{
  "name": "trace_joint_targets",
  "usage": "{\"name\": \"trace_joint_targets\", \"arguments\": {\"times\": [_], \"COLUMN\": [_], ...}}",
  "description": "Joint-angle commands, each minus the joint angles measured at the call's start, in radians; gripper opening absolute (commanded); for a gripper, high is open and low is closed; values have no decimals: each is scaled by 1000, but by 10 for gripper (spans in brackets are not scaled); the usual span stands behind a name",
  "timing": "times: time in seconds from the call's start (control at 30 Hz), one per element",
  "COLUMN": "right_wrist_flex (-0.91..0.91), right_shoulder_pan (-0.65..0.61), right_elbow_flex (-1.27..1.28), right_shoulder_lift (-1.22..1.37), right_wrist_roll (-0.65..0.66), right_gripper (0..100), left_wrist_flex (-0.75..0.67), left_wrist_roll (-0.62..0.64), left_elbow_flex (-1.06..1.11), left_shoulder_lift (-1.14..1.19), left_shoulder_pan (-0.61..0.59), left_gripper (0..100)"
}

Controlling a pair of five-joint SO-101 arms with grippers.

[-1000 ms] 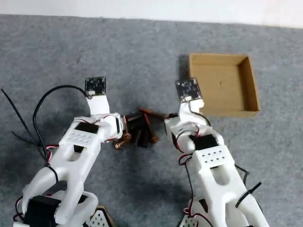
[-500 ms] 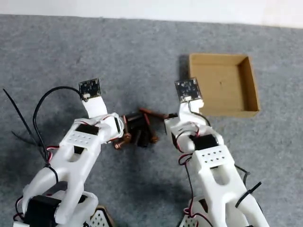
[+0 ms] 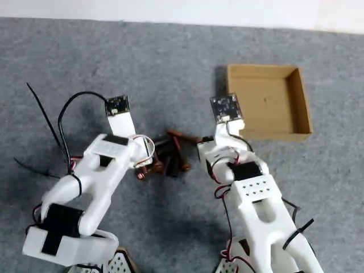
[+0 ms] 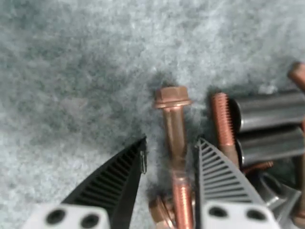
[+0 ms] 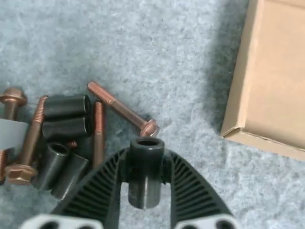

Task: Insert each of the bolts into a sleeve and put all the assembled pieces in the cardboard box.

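Left wrist view: left hand [image 4: 171,144] parted, straddling bolt [image 4: 172,101]; right wrist view: right hand [image 5: 145,160] clamps sleeve [image 5: 145,183].

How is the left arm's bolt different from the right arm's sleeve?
The bolt is copper, thin and hex-headed; the sleeve is dark, fatter and hollow. The bolt lies inside the open left end effector; the sleeve is clamped in the right end effector. Both are round.

surface: grey felt mat [image 3: 170,62] covering table | far edge: pale white strip [image 3: 170,8]
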Motion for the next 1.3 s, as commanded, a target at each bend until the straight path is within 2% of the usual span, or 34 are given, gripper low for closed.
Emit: {"name": "trace_joint_targets", "arguments": {"times": [0.0, 0.9, 1.03, 1.13, 1.27], "right_wrist_flex": [-33, -31, -31, -31, -31], "right_shoulder_pan": [10, 5, 5, 5, 5], "right_elbow_flex": [-2, -2, -2, -2, -2], "right_shoulder_lift": [-38, -38, -38, -38, -38], "right_wrist_roll": [2, 0, 0, 0, 0], "right_gripper": [5, 5, 5, 5, 5], "left_wrist_flex": [11, 12, 9, 25, 121], "left_wrist_roll": [9, 40, -3, -14, -12], "left_elbow_flex": [-45, -139, -176, -249, -325], "left_shoulder_lift": [39, 51, 97, 199, 240], "left_shoulder_pan": [7, -56, -56, -56, -58], "left_gripper": [160, 160, 160, 160, 160]}}
